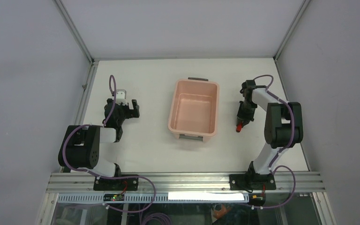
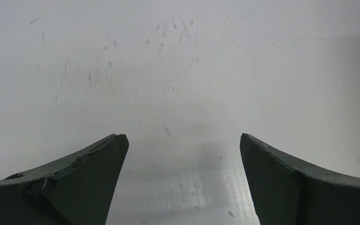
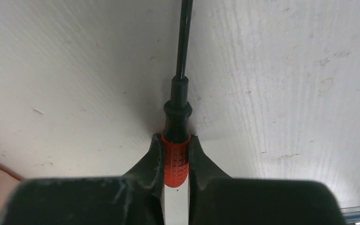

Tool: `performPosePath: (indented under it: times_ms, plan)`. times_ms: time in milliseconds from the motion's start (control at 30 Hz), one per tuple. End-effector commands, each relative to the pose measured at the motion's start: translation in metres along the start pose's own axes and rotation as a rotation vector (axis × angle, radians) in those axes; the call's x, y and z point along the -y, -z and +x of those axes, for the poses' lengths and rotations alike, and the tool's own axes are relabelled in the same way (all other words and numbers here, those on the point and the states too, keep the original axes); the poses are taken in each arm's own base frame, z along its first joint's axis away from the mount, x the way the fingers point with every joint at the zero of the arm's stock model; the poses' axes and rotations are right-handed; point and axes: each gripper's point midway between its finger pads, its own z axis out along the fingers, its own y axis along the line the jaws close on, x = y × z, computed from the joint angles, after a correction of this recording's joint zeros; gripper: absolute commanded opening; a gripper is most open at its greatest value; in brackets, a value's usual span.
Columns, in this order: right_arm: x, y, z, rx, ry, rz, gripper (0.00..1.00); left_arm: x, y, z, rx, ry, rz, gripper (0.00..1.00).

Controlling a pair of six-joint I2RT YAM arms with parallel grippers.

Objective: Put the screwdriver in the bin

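Right gripper [image 3: 176, 146] is clamped on the red handle of the screwdriver [image 3: 177, 161], with the shaft projecting ahead of its fingertips. The bin [image 1: 172, 107] sits near, to the gripper's left. Advice: lift above the rim before traversing, then release low inside. Left gripper [image 2: 181, 136] is spread wide and empty.

the salmon-pink rectangular plastic bin [image 1: 194, 112] looks smooth, with a soft sheen. the small red-handled screwdriver [image 3: 176, 154] has a finely knurled grip and a thin, glossy black shaft. the white table top [image 2: 178, 70] is matt and lightly scratched.
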Motion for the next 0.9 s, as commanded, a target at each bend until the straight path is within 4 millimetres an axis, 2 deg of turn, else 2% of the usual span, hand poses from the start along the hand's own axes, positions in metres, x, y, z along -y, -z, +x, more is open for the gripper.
performPosePath:
  times_ms: [0,133,300,433,567,600,700,800,833,867]
  plan:
    - [0.003,0.025,-0.032,0.095,0.039,0.028,0.0,0.002,-0.005,-0.026,0.083,0.016,0.002,0.99]
    - [0.006,0.088,-0.04,0.124,0.064,0.026,0.0,0.002,-0.005,-0.025,0.083,0.016,0.003,0.99]
    - [0.01,0.159,-0.035,0.139,0.085,0.007,0.0,0.002,-0.005,-0.026,0.084,0.016,0.001,0.99]
    - [0.007,0.207,-0.033,0.203,0.046,-0.041,0.0,0.002,-0.005,-0.025,0.083,0.016,0.002,0.99]
    - [-0.013,0.243,-0.032,0.284,0.005,-0.153,0.0,0.002,-0.005,-0.026,0.083,0.016,0.002,0.99]
    - [-0.021,0.248,-0.031,0.301,0.016,-0.172,0.0,0.002,-0.005,-0.025,0.082,0.016,0.002,0.99]
    - [-0.068,0.263,-0.027,0.362,0.062,-0.289,0.0,0.002,-0.005,-0.026,0.083,0.016,0.001,0.99]
    - [-0.136,0.276,-0.016,0.411,0.157,-0.431,0.0,0.002,-0.005,-0.025,0.083,0.016,0.0,0.99]
    - [-0.153,0.278,-0.016,0.427,0.175,-0.458,0.0,0.002,-0.005,-0.025,0.082,0.017,0.003,0.99]
    - [-0.176,0.279,-0.007,0.429,0.22,-0.485,0.0,0.002,-0.005,-0.026,0.083,0.016,0.002,0.99]
